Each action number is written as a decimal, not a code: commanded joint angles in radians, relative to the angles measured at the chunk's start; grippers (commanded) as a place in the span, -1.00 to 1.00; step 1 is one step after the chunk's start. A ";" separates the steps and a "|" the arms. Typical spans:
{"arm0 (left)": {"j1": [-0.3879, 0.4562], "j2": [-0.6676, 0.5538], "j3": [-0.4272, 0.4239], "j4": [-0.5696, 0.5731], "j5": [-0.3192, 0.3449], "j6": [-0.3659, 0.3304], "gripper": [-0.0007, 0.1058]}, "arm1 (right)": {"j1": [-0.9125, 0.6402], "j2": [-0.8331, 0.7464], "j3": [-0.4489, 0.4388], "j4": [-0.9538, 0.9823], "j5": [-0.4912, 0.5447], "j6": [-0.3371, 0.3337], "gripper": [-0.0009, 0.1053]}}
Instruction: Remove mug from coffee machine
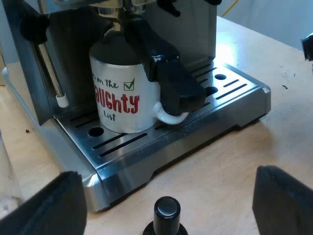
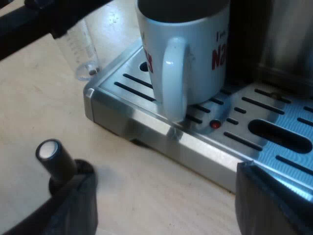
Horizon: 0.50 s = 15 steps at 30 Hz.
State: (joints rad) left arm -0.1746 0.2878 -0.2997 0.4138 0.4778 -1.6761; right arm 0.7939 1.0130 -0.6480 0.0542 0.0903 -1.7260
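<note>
A white mug (image 1: 122, 98) with red and black lettering stands on the espresso machine's metal drip tray (image 1: 195, 134), under the machine's front. A black handle (image 1: 168, 78) slants out from the machine above the mug and hides part of the mug's white handle. My left gripper (image 1: 168, 178) is open over the table just before the tray, well short of the mug. In the right wrist view the mug (image 2: 200, 49) turns its handle (image 2: 173, 78) toward my right gripper (image 2: 164, 176). That gripper is open, with nothing between its fingers, short of the tray's edge (image 2: 146, 122).
A black-knobbed tamper (image 1: 167, 211) stands on the wooden table close before my left gripper, and near my right gripper's finger (image 2: 54, 159). A measuring glass (image 2: 80, 49) stands by the tray's corner. A steam wand (image 1: 51, 73) hangs beside the mug. A blurred dark bar (image 2: 44, 19) crosses above the glass.
</note>
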 commanded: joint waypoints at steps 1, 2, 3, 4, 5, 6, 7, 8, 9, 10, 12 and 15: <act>-0.005 -0.001 -0.001 -0.016 0.006 -0.010 0.36 | 0.002 0.017 0.013 -0.054 0.004 0.004 0.18; -0.005 -0.001 -0.001 -0.016 0.006 -0.010 0.36 | 0.002 0.030 0.029 -0.099 0.004 0.004 0.18; -0.005 -0.001 -0.001 -0.016 0.006 -0.010 0.36 | 0.002 0.039 0.037 -0.131 0.004 0.004 0.18; -0.005 -0.001 -0.001 -0.016 0.006 -0.010 0.36 | 0.002 0.051 0.049 -0.171 0.004 0.004 0.18; -0.005 -0.001 -0.001 -0.016 0.006 -0.010 0.36 | 0.002 0.057 0.055 -0.188 0.004 0.004 0.18; -0.005 -0.001 -0.001 -0.016 0.006 -0.010 0.36 | 0.002 0.069 0.063 -0.218 0.004 0.004 0.18; -0.005 -0.001 -0.001 -0.016 0.006 -0.010 0.36 | 0.002 0.083 0.071 -0.252 0.004 0.004 0.18; -0.005 -0.001 -0.001 -0.016 0.006 -0.010 0.36 | 0.002 0.100 0.076 -0.278 0.004 0.004 0.18; -0.005 -0.001 -0.001 -0.016 0.006 -0.010 0.36 | 0.002 0.109 0.078 -0.301 0.004 0.004 0.18; -0.005 -0.001 -0.001 -0.016 0.009 -0.010 0.36 | 0.002 0.121 0.083 -0.328 0.004 0.004 0.18; -0.005 -0.001 -0.001 -0.016 0.014 -0.010 0.36 | 0.002 0.154 0.086 -0.382 0.004 0.004 0.18; -0.005 -0.001 -0.001 -0.016 0.014 -0.010 0.36 | 0.002 0.205 0.085 -0.458 0.004 0.004 0.18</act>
State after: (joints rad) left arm -0.1746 0.2878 -0.2997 0.4138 0.4848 -1.6761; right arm 0.7939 1.2067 -0.5625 -0.3582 0.0940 -1.7181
